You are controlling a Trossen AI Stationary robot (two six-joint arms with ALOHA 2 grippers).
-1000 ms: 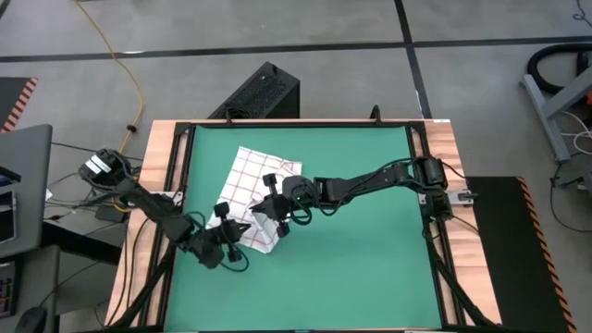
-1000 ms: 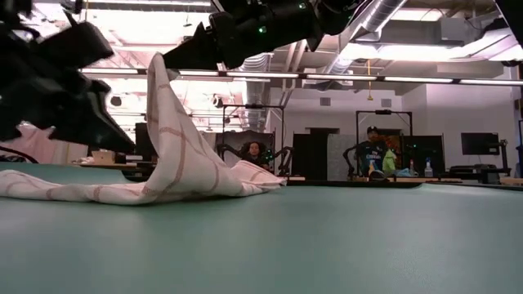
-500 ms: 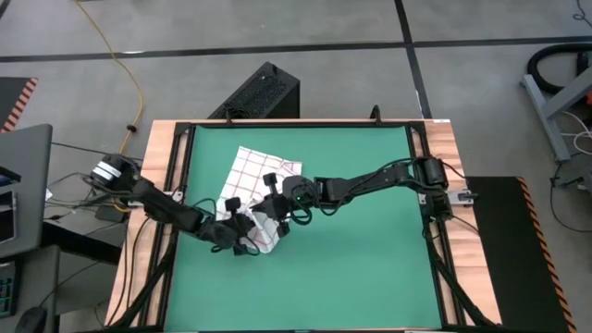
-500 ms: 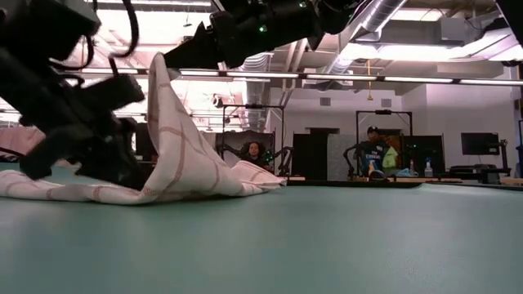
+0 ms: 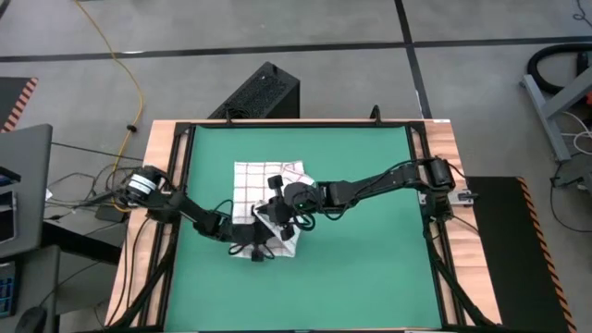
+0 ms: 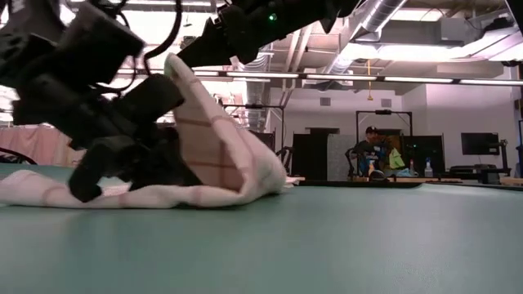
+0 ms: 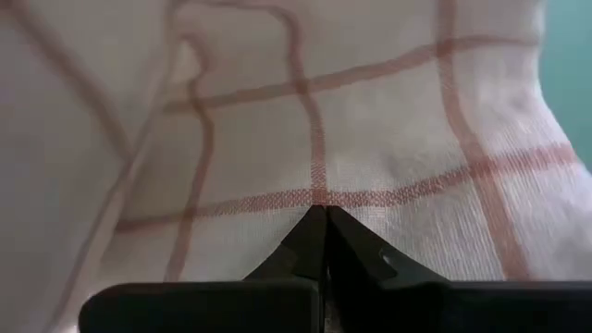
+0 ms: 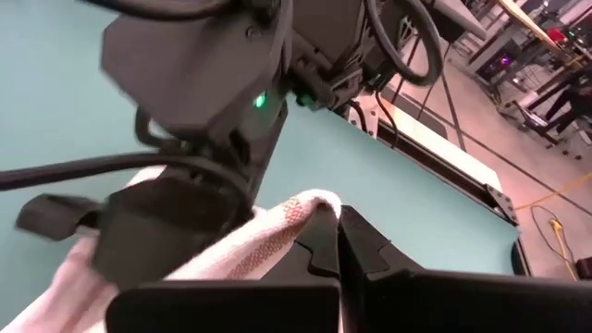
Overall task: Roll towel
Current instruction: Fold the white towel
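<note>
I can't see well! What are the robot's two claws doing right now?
Left gripper: shut, tips pressed against the white soft cloth towel with thin red checks.
Right gripper: shut on the towel's lifted edge.

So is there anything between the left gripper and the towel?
No. In the left wrist view the shut left gripper presses straight against the towel, with no gap.

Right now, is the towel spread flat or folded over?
Folded over: the right gripper lifts one edge of the towel above the layer lying on the mat.

Red-checked white towel [image 5: 268,190] (partly folded) lies mid-mat.
</note>
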